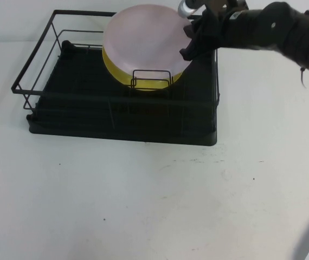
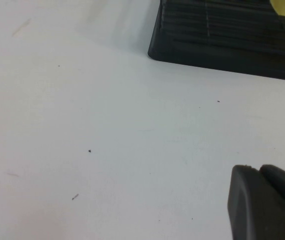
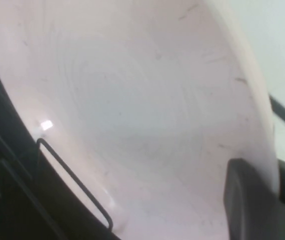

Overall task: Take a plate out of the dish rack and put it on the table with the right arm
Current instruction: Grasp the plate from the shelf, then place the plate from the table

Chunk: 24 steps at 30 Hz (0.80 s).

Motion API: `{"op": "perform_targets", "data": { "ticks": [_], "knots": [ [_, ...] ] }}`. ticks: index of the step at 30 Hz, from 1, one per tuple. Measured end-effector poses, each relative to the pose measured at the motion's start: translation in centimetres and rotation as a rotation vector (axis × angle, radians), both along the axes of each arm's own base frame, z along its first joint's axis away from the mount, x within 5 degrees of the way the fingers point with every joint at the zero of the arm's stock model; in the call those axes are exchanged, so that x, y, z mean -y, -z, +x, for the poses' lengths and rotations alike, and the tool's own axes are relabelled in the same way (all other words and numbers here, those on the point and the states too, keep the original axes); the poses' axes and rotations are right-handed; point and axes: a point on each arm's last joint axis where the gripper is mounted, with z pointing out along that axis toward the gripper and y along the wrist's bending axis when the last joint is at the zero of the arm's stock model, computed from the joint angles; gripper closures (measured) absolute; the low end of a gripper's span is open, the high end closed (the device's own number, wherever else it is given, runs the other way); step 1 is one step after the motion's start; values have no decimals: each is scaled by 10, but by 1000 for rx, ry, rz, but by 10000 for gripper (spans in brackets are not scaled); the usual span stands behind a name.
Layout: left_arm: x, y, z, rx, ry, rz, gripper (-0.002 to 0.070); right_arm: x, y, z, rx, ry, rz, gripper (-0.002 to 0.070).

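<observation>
Nearest to the high camera is just bare white worktop with a few specks, so the action is all at the back. Right claw is up at the far right corner of the dish rack, and it looks clamped on the right-hand rim of the pink plate; the right wrist view backs that up, with a dark finger pressed on the inner face of the plate right at its rim and the rim running between the jaws. So the plate spreads out to the left of the claw, standing roughly on edge and leaning back a bit, not flat. Directly behind it is a yellow plate, seemingly touching, and a little wire divider sits in front of both. My guess is the next move has to go upward first to get over the rack's top rail, then toward the open worktop in front. Left claw is hanging low over the worktop near the rack's front corner, well away from the plates, and it's closed. Right arm is obviously the nearer one.
</observation>
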Motion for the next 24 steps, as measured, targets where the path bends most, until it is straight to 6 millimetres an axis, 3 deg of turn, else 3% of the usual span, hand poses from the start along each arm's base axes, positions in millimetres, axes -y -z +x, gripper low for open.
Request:
{"op": "perform_targets", "data": {
  "ticks": [6, 13, 19, 24],
  "knots": [
    [0, 0, 0, 0, 0, 0, 679, 15, -40, -17, 14, 5, 11, 661],
    [0, 0, 0, 0, 0, 0, 679, 34, -88, -51, -12, 35, 0, 668],
    [0, 0, 0, 0, 0, 0, 679, 51, -115, -94, -197, 43, -16, 671],
    [0, 0, 0, 0, 0, 0, 679, 61, -122, -128, -398, 75, 13, 674]
  ]
}}
